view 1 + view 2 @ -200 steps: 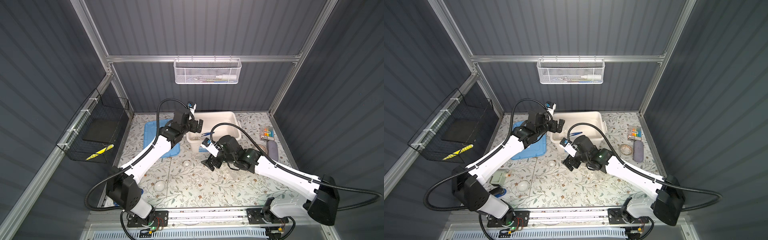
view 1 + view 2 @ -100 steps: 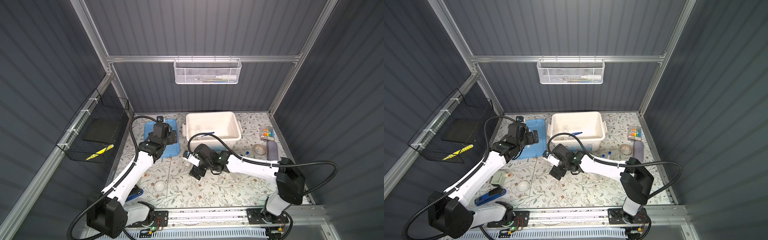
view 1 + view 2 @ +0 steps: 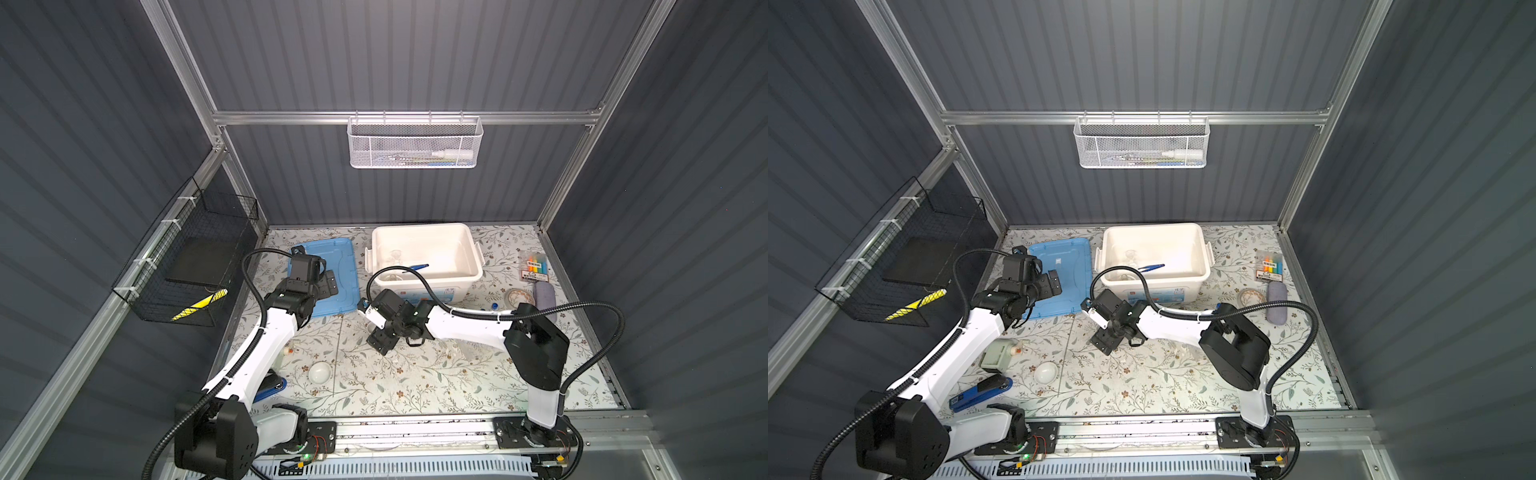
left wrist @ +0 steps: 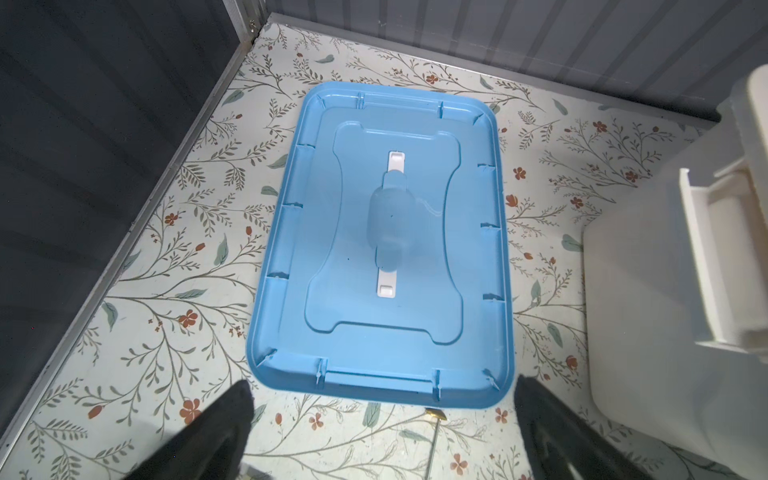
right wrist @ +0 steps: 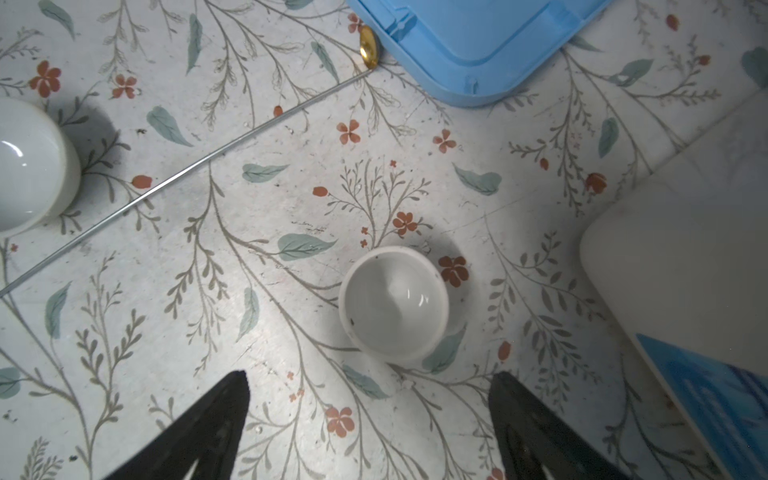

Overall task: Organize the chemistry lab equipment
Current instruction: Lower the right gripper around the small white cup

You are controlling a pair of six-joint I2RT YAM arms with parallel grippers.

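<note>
Hovering over small white dish [image 5: 395, 305] near blue lid [image 4: 382, 249] with right fingers [image 5: 199, 432] wide, empty. At lid's edge with left fingers [image 4: 208, 436] likewise.

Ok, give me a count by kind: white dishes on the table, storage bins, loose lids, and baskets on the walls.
White dishes on the table: 2
White bin: 1
Blue lid: 1
Wall baskets: 2
Total: 6

Top-lit: mat [image 3: 436, 386] bright, walls [image 3: 415, 62] dim, soft shadow by white dish [image 5: 394, 305]; pics sharp.
</note>
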